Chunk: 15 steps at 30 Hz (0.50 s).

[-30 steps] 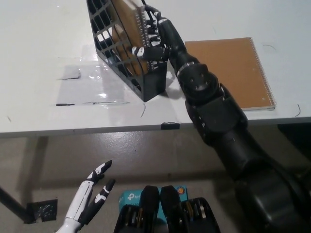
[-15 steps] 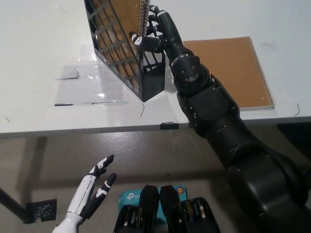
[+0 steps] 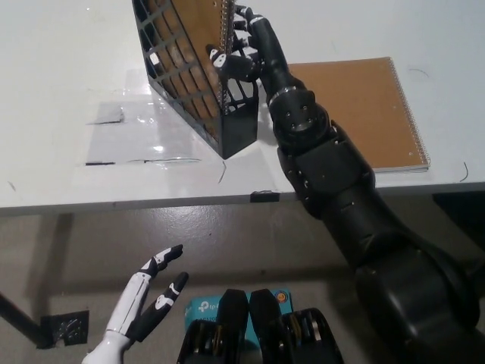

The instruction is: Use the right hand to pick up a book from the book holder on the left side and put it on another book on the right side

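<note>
Table [image 3: 61, 91]: white, spread across the upper part of the view, with a clear shiny sheet lying on it left of the holder.
Right arm [image 3: 341, 197]: black, reached up from the lower right across the table edge toward the holder.
Second book [image 3: 364, 106]: brown, spiral-bound along its right edge, lay flat on the table right of the arm.
Book holder [image 3: 193, 91]: black grid-walled, stood on the table left of the arm, tilted.
Book [image 3: 198, 19]: brown, spiral-bound, stood upright inside the holder, its wire spine facing the right hand.
Right hand [image 3: 244, 47]: at the holder's open side, fingers [image 3: 227, 62] curled around the book's spiral edge, gripping it.
Left hand [image 3: 144, 299]: white, hung low at the lower left below the table, fingers spread and holding nothing.
</note>
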Available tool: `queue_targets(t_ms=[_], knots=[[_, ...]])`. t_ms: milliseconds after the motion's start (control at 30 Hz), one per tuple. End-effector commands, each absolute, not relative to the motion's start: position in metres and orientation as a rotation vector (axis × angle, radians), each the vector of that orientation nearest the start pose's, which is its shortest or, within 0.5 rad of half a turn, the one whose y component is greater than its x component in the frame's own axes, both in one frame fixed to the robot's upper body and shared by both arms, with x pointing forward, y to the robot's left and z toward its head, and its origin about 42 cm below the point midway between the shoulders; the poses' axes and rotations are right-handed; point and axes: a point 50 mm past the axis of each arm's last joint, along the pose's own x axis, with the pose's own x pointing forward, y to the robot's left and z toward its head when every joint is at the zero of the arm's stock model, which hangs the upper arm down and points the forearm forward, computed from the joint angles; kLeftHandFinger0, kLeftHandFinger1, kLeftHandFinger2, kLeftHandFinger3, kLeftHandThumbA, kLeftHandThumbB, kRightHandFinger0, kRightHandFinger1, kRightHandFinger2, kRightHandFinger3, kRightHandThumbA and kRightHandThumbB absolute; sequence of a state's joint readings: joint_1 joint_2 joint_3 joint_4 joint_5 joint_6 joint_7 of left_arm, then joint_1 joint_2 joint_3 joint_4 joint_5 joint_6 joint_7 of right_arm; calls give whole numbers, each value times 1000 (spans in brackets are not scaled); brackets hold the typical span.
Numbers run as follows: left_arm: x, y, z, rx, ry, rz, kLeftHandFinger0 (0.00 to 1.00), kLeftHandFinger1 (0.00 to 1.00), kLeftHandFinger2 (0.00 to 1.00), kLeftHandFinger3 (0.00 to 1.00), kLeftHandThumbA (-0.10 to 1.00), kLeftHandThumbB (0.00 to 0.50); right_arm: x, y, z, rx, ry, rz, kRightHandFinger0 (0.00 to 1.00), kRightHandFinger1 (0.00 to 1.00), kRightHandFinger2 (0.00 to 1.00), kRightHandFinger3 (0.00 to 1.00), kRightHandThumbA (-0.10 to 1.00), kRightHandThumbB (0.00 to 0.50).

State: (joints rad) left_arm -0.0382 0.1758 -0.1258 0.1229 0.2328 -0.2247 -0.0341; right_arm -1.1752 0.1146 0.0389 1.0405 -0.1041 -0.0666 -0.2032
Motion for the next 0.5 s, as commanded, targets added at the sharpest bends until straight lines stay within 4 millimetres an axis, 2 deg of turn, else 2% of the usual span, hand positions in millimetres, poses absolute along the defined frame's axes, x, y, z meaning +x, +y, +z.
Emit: queue_targets(t_ms=[0, 100, 200, 267, 333, 467], knots=[[297, 231, 96, 422, -218, -236, 953, 929, 863, 865, 824, 114, 546, -23, 403, -67, -437, 120, 28, 427, 770, 866, -100, 73], [298, 230, 95, 403, -214, -239, 947, 920, 856, 866, 790, 108, 540, -29, 430, 14, -498, 118, 16, 429, 813, 893, -100, 62], [298, 229, 95, 403, -221, -239, 937, 912, 852, 863, 780, 100, 536, -33, 446, 67, -549, 112, 38, 455, 824, 877, -100, 63], [298, 229, 95, 407, -219, -241, 934, 912, 851, 863, 796, 117, 532, -36, 459, 95, -575, 111, 45, 460, 819, 885, -100, 56], [298, 229, 94, 405, -224, -241, 932, 905, 842, 859, 799, 107, 527, -40, 470, 114, -609, 117, 40, 462, 796, 878, -100, 46], [299, 228, 94, 404, -223, -239, 925, 897, 829, 850, 799, 109, 518, -49, 495, 132, -676, 103, 50, 465, 768, 840, -100, 68]])
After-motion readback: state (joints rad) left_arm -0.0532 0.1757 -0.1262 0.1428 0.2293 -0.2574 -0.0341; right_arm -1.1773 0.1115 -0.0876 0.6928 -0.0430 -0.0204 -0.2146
